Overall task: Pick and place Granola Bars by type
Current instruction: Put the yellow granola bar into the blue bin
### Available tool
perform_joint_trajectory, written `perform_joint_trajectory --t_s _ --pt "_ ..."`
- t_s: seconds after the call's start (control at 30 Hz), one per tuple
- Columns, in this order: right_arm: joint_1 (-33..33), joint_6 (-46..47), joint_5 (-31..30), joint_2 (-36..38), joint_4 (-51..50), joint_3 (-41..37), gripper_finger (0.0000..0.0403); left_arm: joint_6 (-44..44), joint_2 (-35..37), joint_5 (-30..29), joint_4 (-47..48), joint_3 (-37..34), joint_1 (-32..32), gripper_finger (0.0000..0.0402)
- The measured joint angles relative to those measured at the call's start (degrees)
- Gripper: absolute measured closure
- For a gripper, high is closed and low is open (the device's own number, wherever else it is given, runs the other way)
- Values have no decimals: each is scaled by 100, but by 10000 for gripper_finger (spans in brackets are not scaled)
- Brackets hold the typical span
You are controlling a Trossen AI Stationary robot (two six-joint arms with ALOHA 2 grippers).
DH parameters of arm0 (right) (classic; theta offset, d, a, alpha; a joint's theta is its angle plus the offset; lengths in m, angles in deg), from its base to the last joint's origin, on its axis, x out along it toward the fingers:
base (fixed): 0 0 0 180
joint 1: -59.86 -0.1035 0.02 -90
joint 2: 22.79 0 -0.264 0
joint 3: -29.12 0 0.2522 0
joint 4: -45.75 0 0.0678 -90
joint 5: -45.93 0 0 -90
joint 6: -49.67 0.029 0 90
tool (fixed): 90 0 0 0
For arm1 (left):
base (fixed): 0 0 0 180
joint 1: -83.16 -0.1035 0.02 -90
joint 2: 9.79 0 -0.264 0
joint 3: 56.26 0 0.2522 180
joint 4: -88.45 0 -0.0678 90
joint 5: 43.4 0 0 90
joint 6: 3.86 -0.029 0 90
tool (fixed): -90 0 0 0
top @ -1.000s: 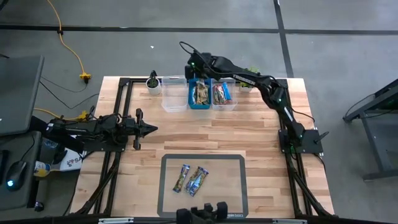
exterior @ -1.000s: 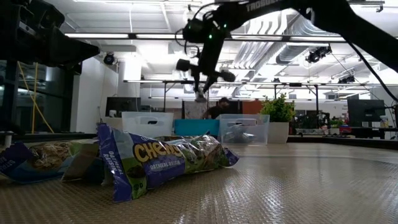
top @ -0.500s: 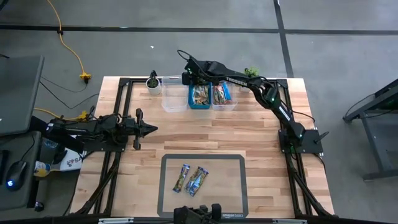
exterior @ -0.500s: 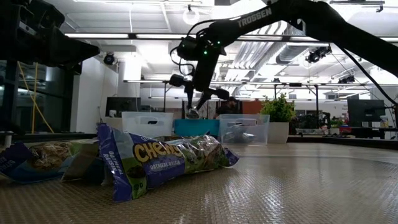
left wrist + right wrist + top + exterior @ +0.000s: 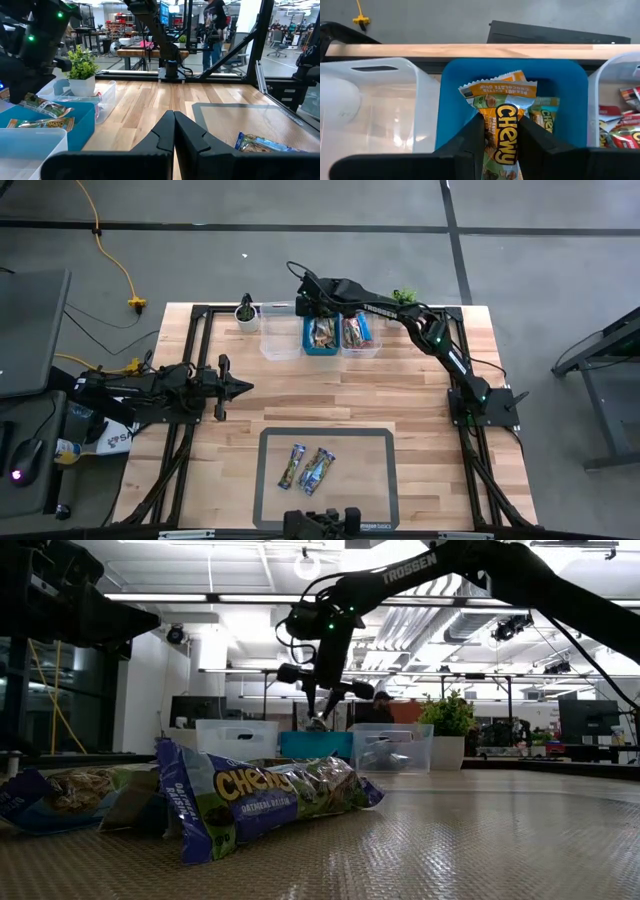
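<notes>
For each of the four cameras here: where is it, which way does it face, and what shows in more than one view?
High: overhead, straight down on the table, both arms.
Low: at mat level, facing the bins; right arm enters from above.
Left wrist: past the shut left end effector, across the table.
Right wrist: down into the blue bin; right end effector grips a Chewy bar.
Shared: the blue bin appears in all four.

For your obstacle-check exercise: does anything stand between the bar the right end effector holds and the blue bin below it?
Nothing visible does. The right end effector holds the Chewy bar directly over the open blue bin, which holds only other bars.
</notes>
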State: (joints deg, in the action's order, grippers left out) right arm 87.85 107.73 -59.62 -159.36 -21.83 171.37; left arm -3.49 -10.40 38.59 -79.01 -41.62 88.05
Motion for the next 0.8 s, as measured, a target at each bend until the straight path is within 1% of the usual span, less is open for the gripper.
perform_joint_trajectory --t_s 0.37,0.8 --pt "-34 -149 -33 0 4 2 325 -1 1 0 1 2 -1 401" --pt "-35 -151 463 0 6 2 325 1 -1 0 0 0 -1 401"
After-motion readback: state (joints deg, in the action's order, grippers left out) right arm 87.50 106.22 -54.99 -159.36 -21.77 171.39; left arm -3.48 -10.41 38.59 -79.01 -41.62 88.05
